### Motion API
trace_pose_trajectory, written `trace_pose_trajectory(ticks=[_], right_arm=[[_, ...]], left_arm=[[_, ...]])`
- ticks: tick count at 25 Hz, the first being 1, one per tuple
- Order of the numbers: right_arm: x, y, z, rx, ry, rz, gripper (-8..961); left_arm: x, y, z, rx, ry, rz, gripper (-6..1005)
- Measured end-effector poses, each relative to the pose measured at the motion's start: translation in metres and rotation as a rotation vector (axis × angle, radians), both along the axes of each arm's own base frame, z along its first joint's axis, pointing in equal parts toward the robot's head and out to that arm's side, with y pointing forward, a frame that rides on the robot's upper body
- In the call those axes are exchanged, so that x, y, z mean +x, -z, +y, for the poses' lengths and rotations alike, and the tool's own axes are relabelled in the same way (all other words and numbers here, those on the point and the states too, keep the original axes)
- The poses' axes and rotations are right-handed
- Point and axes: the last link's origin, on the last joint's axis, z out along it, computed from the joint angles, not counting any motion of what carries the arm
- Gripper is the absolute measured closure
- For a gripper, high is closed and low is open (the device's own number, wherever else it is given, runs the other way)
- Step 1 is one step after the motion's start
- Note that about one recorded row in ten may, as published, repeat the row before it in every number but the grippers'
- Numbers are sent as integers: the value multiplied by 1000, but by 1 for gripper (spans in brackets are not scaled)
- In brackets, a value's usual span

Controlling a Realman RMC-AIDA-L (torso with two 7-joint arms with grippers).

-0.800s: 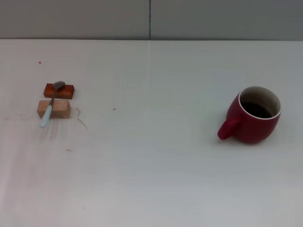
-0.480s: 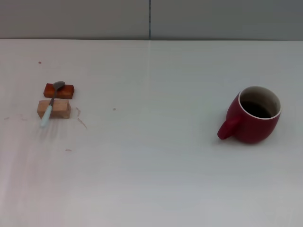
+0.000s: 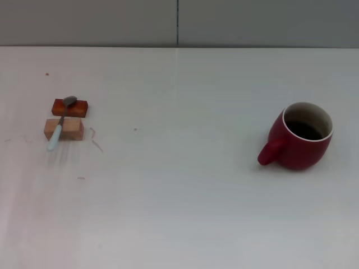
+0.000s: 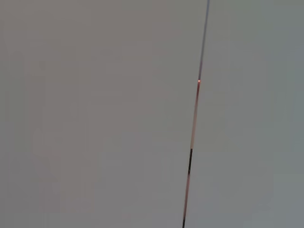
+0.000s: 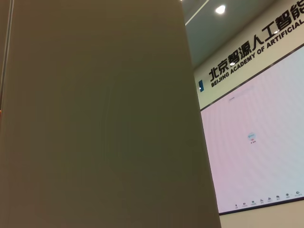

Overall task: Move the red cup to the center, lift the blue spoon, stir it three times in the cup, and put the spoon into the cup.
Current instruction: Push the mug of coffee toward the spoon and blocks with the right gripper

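The red cup [image 3: 300, 136] stands upright on the right side of the white table, its handle pointing toward the front left and its dark inside showing. Far over on the left lies the blue spoon [image 3: 59, 125], its silver bowl resting on an orange-red block [image 3: 70, 107] and its pale-blue handle crossing a tan block [image 3: 64, 129] toward the front. Neither gripper appears in any view. The left wrist view shows only a grey wall panel with a seam; the right wrist view shows a panel and a far wall screen.
The white table [image 3: 179, 185] stretches wide between spoon and cup. A grey wall [image 3: 179, 22] runs along its back edge. Small faint marks dot the surface near the blocks.
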Motion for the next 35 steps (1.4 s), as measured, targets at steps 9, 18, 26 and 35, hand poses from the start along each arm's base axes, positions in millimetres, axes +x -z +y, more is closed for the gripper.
trace_pose_trajectory(ticks=[9,18,26,35], right_arm=[[-3,10,1,-75,-18,-25,378],[-8,45,8,-317,156,-395,616],[-21,77,7,-452,223,-737,872],[-26,110,0,-581,286,-1012,897]], left_arm=[[-1,0,-1,0,-2,0,140],[0,-1,1,2,1,2,141],[3,-2,4,4,7,15,141],[4,-3,6,7,10,20,141]])
